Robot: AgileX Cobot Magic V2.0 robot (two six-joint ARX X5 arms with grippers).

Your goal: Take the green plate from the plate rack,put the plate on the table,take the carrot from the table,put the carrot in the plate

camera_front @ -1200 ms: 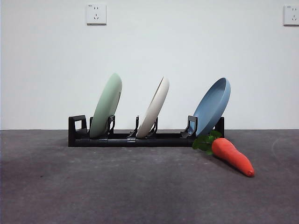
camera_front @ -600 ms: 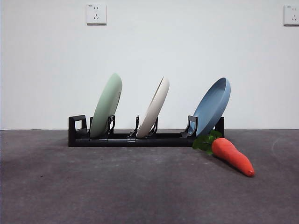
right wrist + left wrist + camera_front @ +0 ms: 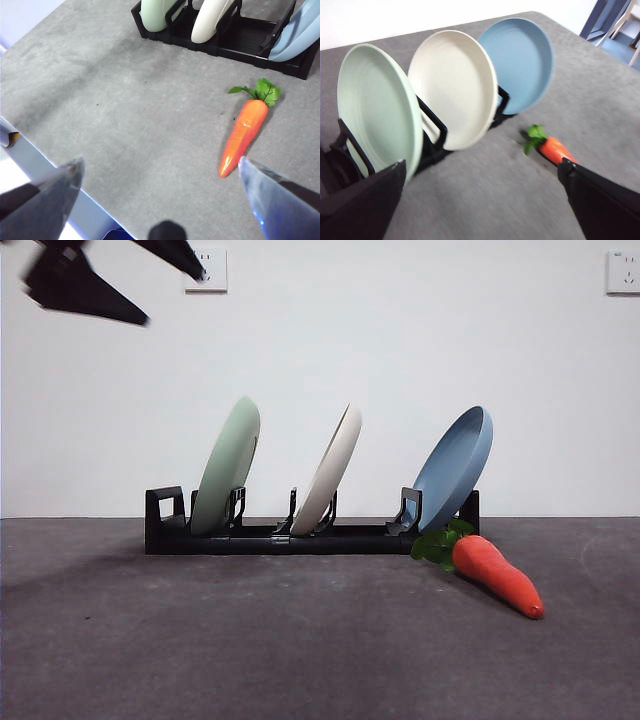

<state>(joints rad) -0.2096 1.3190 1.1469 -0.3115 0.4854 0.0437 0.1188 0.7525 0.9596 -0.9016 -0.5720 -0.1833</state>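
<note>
The green plate (image 3: 226, 468) stood on edge in the plate rack (image 3: 280, 537), held in the pair of holders at the rack's left end in the front view and leaning to the right. Beside it in the middle holders leaned a cream-white plate (image 3: 330, 470), and in the holders at the other end a blue plate (image 3: 455, 466), all three tilted the same way. The rack sat on the table (image 3: 250, 640) near a white wall (image 3: 400, 350) that carried two sockets, one of them (image 3: 207, 270) at the upper left. The carrot (image 3: 497, 574) lay flat on the table just in front of the rack's right end, below the blue plate, its green leaves (image 3: 440, 542) toward the rack and its tip pointing away from it. The left gripper (image 3: 115, 275) showed as a blurred black shape at the top left corner of the front view, high above the rack and touching nothing; its jaws were spread wide and held nothing, and its wrist camera looked across the faces of the three plates toward the carrot. The right gripper (image 3: 160, 192) hung above the table with its jaws likewise spread wide and empty, well apart from the carrot and the rack
</note>
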